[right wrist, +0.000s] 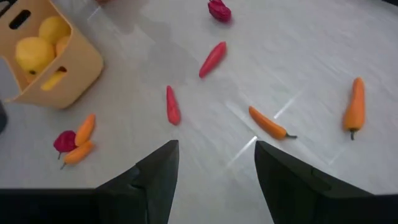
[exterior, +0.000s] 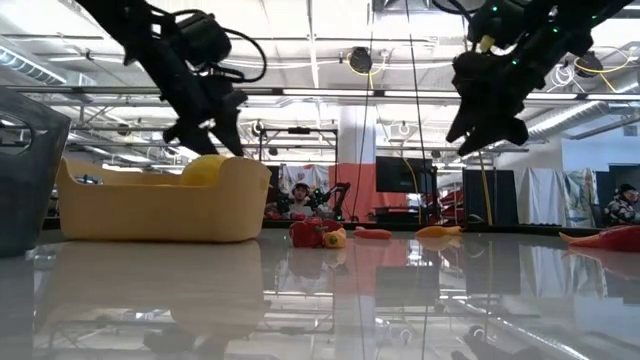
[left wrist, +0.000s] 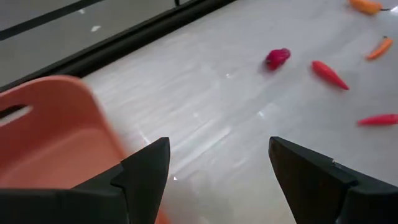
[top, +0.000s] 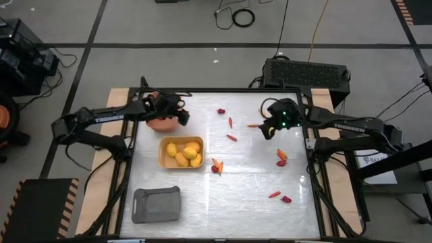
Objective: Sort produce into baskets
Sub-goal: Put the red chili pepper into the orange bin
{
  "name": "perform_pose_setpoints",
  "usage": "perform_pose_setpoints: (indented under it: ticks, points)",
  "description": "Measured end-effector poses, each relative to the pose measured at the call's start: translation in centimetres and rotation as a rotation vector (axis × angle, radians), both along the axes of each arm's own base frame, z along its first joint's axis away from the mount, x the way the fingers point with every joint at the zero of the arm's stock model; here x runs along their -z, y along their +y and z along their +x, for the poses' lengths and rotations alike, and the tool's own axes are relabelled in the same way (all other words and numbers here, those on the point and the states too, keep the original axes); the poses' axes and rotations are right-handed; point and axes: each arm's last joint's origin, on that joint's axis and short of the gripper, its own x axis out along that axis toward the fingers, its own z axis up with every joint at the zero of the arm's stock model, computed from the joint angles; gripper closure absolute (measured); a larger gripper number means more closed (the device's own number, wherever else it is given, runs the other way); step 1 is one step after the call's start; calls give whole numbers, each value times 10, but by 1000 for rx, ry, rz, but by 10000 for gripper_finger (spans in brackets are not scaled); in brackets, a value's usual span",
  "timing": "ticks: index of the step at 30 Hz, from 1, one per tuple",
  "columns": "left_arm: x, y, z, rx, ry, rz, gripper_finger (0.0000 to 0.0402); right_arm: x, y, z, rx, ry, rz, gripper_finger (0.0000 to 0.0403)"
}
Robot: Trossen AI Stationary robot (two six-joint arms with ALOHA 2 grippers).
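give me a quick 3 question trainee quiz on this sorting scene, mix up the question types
1. True or false: the yellow basket holds yellow fruits.
2. Which basket does the left end effector hover by? A) grey B) salmon-orange C) yellow
3. Fill in: both end effectors are open and hold ____.

Key
1. True; several rounded yellow fruits lie inside.
2. B; it is over the salmon-orange basket at the table's far left. The grey basket sits near the front edge.
3. Nothing; the right end effector hangs above an orange pepper, not touching it.
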Motion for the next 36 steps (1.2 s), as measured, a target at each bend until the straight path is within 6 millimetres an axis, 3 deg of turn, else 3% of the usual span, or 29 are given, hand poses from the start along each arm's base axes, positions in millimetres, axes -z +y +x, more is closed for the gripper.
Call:
perform_pose_setpoints:
  ticks: [11,25,31,36]
  points:
    - [5,-8,27,43,-82,74,120,28,5,-9,-15,84,30,200]
    - [-41,-12,69,-205,-275,152,120,28,5,-9,-15,83,31,200]
    - [-52,-10,74,-288,-460,83,120,28,5,-9,-16,83,31,200]
    - [-56,-18,83,-260,-549,84,120,28,5,-9,-16,83,31,200]
